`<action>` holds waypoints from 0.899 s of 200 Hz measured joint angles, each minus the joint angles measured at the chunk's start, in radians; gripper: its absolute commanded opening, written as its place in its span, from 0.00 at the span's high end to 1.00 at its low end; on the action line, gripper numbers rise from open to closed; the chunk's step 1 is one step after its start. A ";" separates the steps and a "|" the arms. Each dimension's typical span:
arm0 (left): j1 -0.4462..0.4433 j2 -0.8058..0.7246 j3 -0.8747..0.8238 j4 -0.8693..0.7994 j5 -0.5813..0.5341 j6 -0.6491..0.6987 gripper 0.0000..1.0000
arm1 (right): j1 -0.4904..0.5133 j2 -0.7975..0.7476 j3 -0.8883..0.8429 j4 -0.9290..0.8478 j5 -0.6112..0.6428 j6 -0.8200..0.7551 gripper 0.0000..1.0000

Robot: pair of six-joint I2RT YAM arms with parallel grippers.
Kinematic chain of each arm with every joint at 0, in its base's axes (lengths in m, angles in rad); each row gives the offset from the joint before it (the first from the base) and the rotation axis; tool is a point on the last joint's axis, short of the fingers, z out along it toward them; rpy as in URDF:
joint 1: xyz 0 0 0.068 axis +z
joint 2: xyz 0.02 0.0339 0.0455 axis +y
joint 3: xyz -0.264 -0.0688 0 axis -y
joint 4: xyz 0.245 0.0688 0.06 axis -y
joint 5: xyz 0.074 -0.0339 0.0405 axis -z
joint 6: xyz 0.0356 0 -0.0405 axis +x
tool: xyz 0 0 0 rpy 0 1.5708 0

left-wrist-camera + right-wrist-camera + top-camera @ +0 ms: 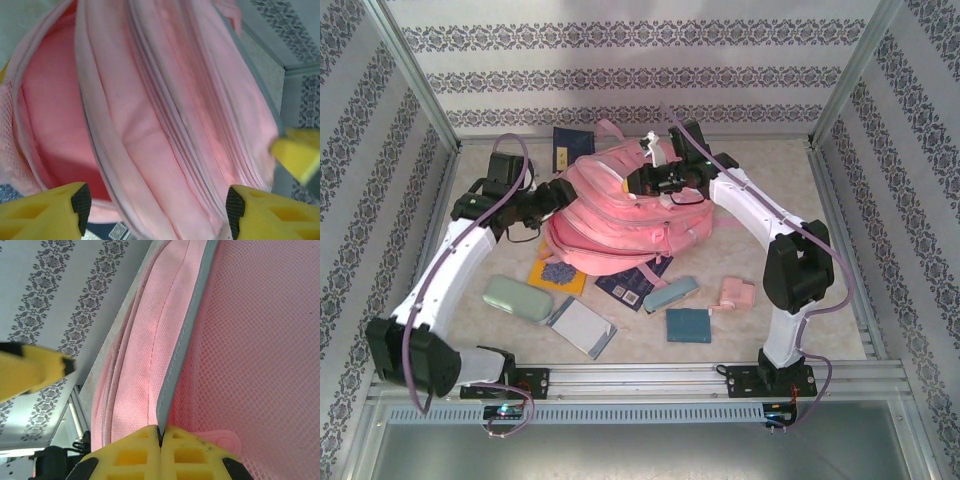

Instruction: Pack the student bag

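The student bag, a big pink backpack, lies mid-table on its side. My right gripper is at its upper middle. In the right wrist view that gripper is shut on the bag's grey-piped seam, beside pink mesh. My left gripper hovers at the bag's left end. In the left wrist view it stands wide open, its fingers either side of a fold of the bag. An open compartment with darker pink lining gapes to the left.
In front of the bag lie a mint case, a grey notebook, a yellow book, a navy book, a light blue pencil case, a small pink item and a teal book. Another navy book lies behind.
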 measured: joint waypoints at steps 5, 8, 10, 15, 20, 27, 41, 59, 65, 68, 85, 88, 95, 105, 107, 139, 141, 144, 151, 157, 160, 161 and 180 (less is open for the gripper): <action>0.011 0.019 -0.004 0.014 0.008 -0.013 0.23 | 0.000 -0.002 -0.006 0.004 -0.009 0.000 1.00; 0.017 0.027 -0.007 0.023 0.012 -0.020 0.23 | 0.000 -0.003 -0.011 0.007 -0.013 0.000 1.00; 0.021 0.035 -0.010 0.032 0.016 -0.027 0.23 | -0.001 -0.005 -0.013 0.008 -0.016 0.001 1.00; 0.031 0.050 -0.016 0.050 0.025 -0.041 0.22 | -0.003 -0.007 -0.020 0.013 -0.024 0.001 1.00; 0.038 0.066 -0.023 0.070 0.032 -0.056 0.22 | -0.005 -0.009 -0.025 0.014 -0.031 0.001 1.00; 0.045 0.084 -0.031 0.098 0.040 -0.077 0.22 | -0.006 -0.011 -0.031 0.019 -0.041 0.001 1.00; 0.053 0.120 -0.034 0.146 0.056 -0.116 0.22 | -0.006 -0.014 -0.041 0.030 -0.054 0.005 1.00; 0.056 0.166 -0.033 0.208 0.072 -0.157 0.22 | -0.006 -0.020 -0.052 0.045 -0.068 0.010 1.00; 0.056 0.179 -0.033 0.225 0.077 -0.169 0.22 | -0.006 -0.021 -0.055 0.054 -0.071 0.013 1.00; 0.056 0.185 -0.033 0.232 0.080 -0.175 0.23 | -0.006 -0.022 -0.056 0.058 -0.072 0.014 1.00; 0.056 0.221 -0.033 0.276 0.086 -0.209 0.26 | -0.006 -0.022 -0.067 0.084 -0.084 0.033 1.00; 0.056 0.227 -0.033 0.282 0.086 -0.215 0.27 | -0.006 -0.022 -0.069 0.088 -0.086 0.039 1.00; 0.056 0.237 -0.034 0.296 0.086 -0.229 0.31 | -0.006 -0.022 -0.072 0.095 -0.090 0.046 1.00; 0.056 0.248 -0.039 0.321 0.086 -0.250 0.40 | -0.006 -0.022 -0.077 0.111 -0.092 0.060 1.00; 0.056 0.249 -0.041 0.326 0.087 -0.257 0.42 | -0.006 -0.022 -0.077 0.114 -0.092 0.064 1.00; 0.056 0.259 -0.047 0.387 0.096 -0.306 0.86 | -0.006 -0.022 -0.082 0.147 -0.093 0.107 1.00; 0.056 0.259 -0.047 0.390 0.097 -0.309 0.87 | -0.006 -0.022 -0.083 0.148 -0.093 0.111 1.00; 0.056 0.259 -0.046 0.394 0.097 -0.310 0.90 | -0.006 -0.022 -0.083 0.148 -0.092 0.113 1.00; 0.056 0.259 -0.042 0.399 0.098 -0.320 0.96 | -0.006 -0.022 -0.083 0.148 -0.090 0.119 1.00; 0.055 0.259 -0.036 0.401 0.097 -0.328 1.00 | -0.006 -0.022 -0.083 0.150 -0.085 0.121 0.99; 0.055 0.259 -0.033 0.402 0.095 -0.337 1.00 | -0.006 -0.022 -0.083 0.150 -0.079 0.121 0.95; 0.055 0.259 -0.032 0.402 0.094 -0.336 1.00 | -0.005 -0.022 -0.083 0.150 -0.075 0.121 0.94; 0.048 0.259 -0.016 0.403 0.076 -0.358 1.00 | -0.005 -0.031 -0.089 0.147 -0.008 0.129 0.65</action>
